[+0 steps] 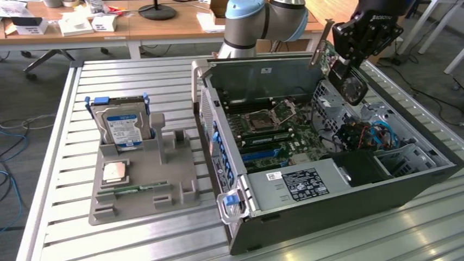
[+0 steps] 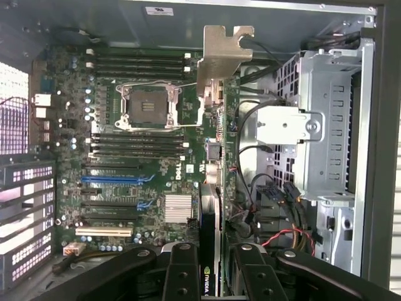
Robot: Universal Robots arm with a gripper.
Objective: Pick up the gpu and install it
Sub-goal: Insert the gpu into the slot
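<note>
Black fingers (image 2: 182, 279) of my gripper (image 1: 353, 58) are closed partway and clamp the gpu (image 1: 349, 86) between them, one on each face. The card hangs on edge (its silver bracket (image 2: 222, 53) is at the end away from my grip). I hold it above the open computer case (image 1: 362, 201), over the motherboard (image 1: 279, 130). At the exterior view's left, the hard drive (image 1: 123, 124) stands upright in the grey tray (image 1: 177, 182).
</note>
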